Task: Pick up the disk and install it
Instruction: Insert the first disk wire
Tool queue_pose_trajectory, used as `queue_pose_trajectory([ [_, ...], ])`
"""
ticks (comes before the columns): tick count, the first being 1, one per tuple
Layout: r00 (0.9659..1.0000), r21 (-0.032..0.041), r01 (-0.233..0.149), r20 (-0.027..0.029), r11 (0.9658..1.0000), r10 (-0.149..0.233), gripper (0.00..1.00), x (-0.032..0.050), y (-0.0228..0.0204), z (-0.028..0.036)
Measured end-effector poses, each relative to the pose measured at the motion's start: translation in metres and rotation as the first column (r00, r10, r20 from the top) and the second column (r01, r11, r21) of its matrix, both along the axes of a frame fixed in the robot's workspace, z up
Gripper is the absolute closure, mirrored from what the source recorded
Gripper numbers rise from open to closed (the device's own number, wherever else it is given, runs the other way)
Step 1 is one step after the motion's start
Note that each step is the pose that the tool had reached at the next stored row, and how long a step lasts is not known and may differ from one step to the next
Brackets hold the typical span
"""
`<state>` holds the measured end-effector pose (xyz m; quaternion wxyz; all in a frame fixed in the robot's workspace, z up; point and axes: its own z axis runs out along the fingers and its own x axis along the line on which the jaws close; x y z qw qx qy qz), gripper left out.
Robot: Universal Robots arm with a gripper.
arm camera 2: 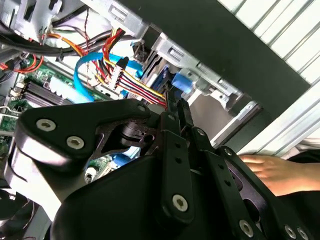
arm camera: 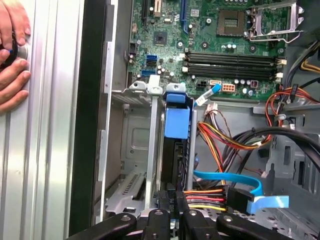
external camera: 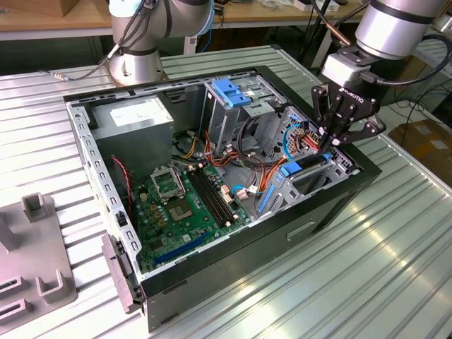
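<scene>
Gripper (external camera: 332, 141) is hovering over the drive bay (external camera: 311, 176) w/ fingers together; most likely clamped on something. The disk (arm camera: 176, 150) is sitting edge-on in that bay, blue carrier tab (arm camera: 177, 121) pointing away from gripper. Judged rigid, moderately heavy, shock-sensitive; grip via carrier rails, not connectors. A hand (arm camera: 12, 50) is resting outside the case.

The disk (arm camera: 176, 150) stands edge-up in the bay (arm camera: 130, 145) beside the motherboard (arm camera: 200, 35).
</scene>
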<state>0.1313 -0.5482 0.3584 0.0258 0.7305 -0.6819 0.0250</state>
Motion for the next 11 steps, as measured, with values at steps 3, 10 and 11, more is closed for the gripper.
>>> queue_pose_trajectory([
  [3, 0.9997, -0.0002, 0.024, 0.0, 0.9997, -0.024, 0.84, -0.0011, 0.0001, -0.0009],
  [10, 0.9989, 0.0001, 0.048, 0.0, 0.9989, -0.048, 0.84, -0.0013, 0.0114, -0.0057],
  [11, 0.9988, 0.0, 0.049, 0.0, 0.9988, -0.049, 0.84, -0.0013, 0.0114, -0.0065],
])
